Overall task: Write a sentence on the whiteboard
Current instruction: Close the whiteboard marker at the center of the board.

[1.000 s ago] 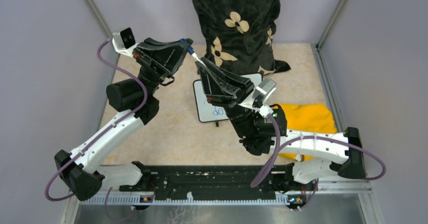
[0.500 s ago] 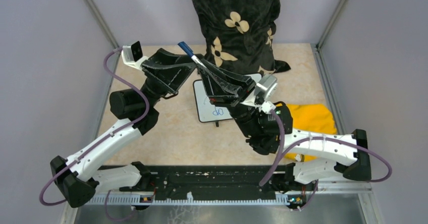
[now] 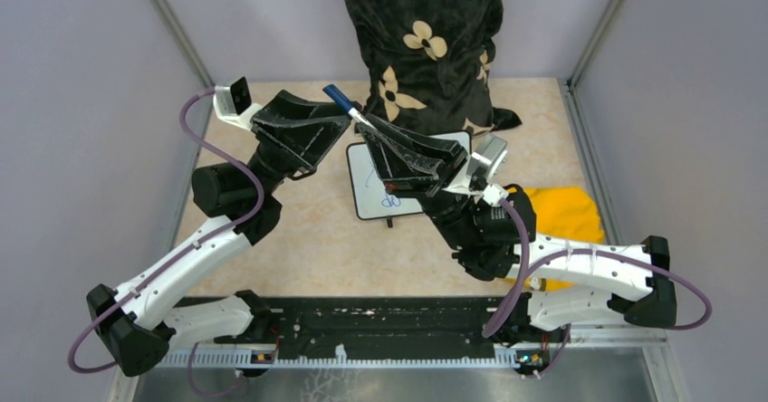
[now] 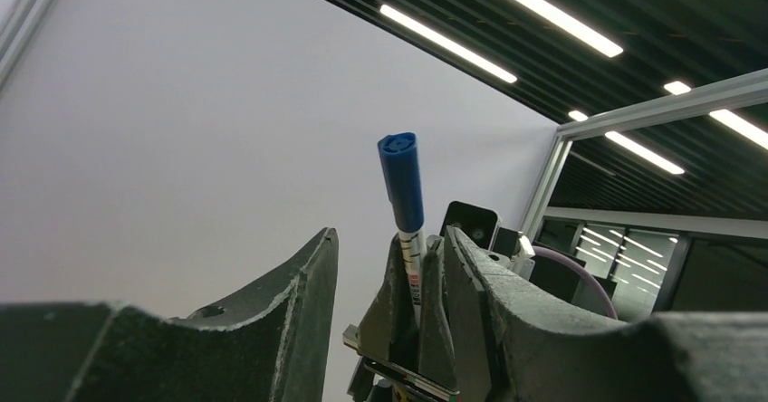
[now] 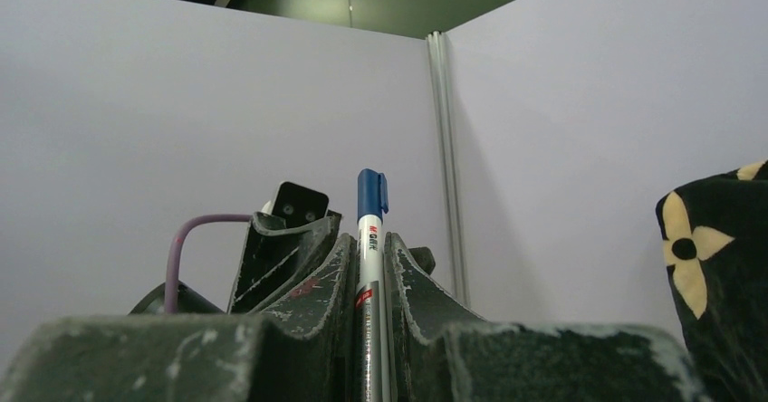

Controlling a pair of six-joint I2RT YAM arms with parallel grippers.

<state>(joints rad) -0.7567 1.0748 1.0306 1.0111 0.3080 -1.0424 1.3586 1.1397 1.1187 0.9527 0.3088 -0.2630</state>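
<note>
The whiteboard [image 3: 360, 205] lies flat on the surface [image 3: 299, 239], directly beneath the right tool [image 3: 362, 128] and a little towards the arm bases from its tips. Most of the board is covered by that tool and its wrist. Of the sentence [image 3: 389, 201], only a few blue strokes at the uncovered left end are seen, and the words cannot be read.

The right tool is clamped shut on a marker [image 3: 340, 98]. The marker's long axis is pointed up and away from the board, and its blue clipped cap stands clear above the fingertips. Its lower end is hidden inside the tool, so it cannot be told which end the cap covers.

The left tool [image 3: 340, 131] is held just beside the right one, jaws standing apart with nothing gripped. The right arm is judged the nearer to the board. For any further stroke, the marker would have to be bared and tipped down towards the board.
</note>
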